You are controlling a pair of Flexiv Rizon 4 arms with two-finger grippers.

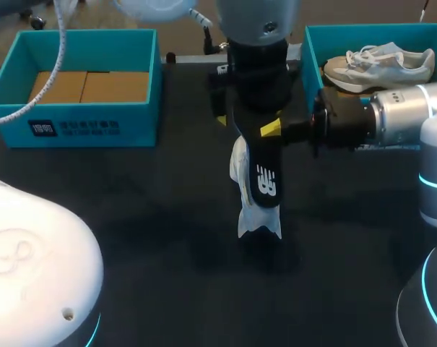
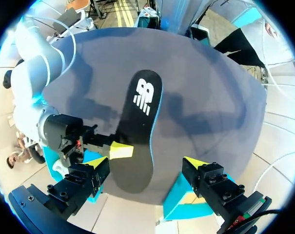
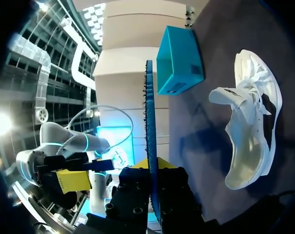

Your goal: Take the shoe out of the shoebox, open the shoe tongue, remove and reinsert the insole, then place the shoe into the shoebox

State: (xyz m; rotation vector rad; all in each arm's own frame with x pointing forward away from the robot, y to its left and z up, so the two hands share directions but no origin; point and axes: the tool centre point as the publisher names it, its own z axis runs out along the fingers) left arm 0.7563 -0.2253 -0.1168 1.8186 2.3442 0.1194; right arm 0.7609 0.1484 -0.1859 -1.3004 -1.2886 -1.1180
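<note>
Currently the right gripper [image 3: 152, 168] pinches the black insole [image 2: 137, 131] by its edge and holds it above the white sneaker [image 3: 245, 146] on the table. The left gripper [image 2: 146, 163] is spread wide around the insole, its 2 fingers not touching it. To reinsert, steady the sneaker first; it stands upright on its sole. Then feed the insole toe-first under the opened tongue.

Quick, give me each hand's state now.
Left hand: open, holding nothing.
Right hand: closed on the insole.
</note>
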